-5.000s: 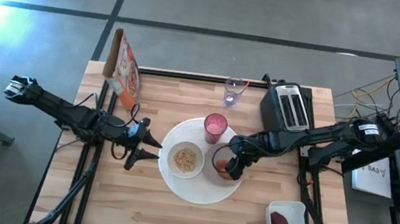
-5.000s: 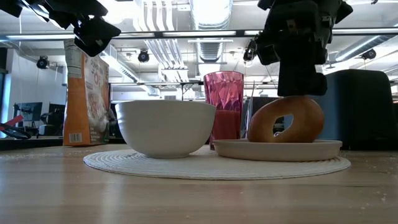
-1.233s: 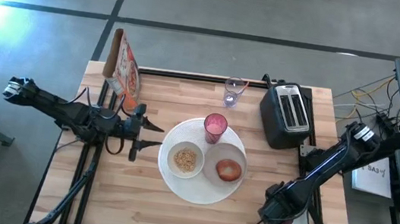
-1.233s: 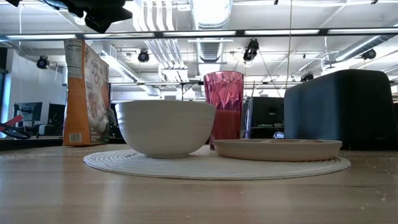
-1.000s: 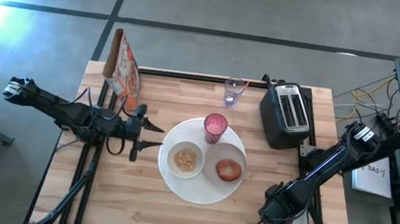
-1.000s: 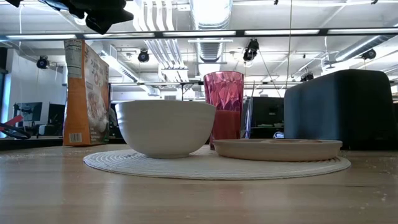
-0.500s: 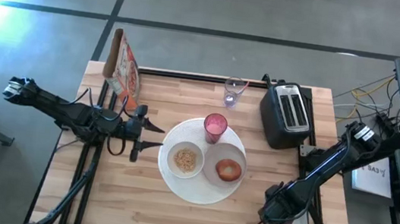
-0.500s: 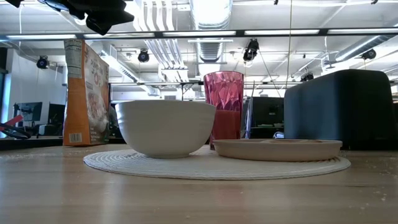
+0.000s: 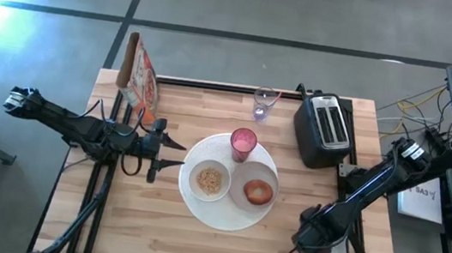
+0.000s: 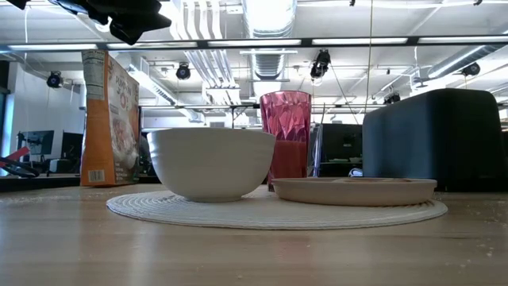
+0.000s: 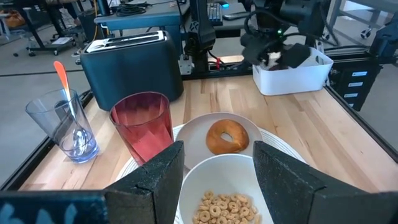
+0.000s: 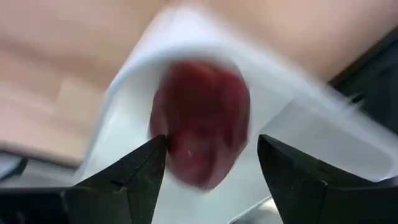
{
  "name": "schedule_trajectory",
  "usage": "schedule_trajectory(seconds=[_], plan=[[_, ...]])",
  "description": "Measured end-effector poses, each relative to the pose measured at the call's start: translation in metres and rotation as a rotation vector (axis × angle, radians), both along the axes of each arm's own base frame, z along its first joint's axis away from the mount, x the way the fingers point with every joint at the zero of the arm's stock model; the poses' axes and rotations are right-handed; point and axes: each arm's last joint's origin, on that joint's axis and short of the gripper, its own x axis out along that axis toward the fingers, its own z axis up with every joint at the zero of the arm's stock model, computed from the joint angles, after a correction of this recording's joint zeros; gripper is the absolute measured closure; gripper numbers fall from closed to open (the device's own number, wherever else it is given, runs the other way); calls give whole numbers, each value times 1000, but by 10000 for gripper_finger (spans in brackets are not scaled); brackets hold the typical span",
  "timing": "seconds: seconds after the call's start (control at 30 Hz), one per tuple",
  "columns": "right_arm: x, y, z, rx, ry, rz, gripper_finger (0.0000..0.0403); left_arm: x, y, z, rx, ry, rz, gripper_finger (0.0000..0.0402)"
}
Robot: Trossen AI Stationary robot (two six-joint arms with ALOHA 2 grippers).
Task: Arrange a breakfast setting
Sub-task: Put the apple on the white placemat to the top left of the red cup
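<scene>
Surface (image 9: 153, 230): big white placemat (image 9: 199, 205) carries bowl (image 9: 210, 180), pink cup (image 9: 243, 142), bread ring (image 9: 258, 192). Right pincer (image 12: 208, 165) just spread wide over dark-red fruit (image 12: 200, 127) in tray (image 11: 291, 73); grasp likely next. Left pincer (image 11: 216, 163) parted, idle.

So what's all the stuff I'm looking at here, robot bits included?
Table: one, light wood.
Placemat: one, white, table centre.
Bowl: one, white, cereal inside, on the placemat.
Small plate: one, pale, beside the bowl.
Bread ring: one, browned, on the small plate.
Cup: one, pink, on the placemat's far edge.
Glass: one, clear, holds a spoon.
Toaster: one, black.
Cereal box: one, orange.
Tray: one, white, holds the dark-red fruit.
Left gripper: open, left of the placemat.
Right gripper: open, over the fruit.
</scene>
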Motion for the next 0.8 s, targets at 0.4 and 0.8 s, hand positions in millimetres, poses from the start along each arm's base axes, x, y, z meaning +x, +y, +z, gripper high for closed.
schedule_trajectory(seconds=[0.4,0.8], plan=[[-6,-8,-17,-65,-15,-5,152,0,0,0,7,-1,-2,225],[-9,-5,-21,72,90,-4,164,0,0,0,6,-1,-2,225]])
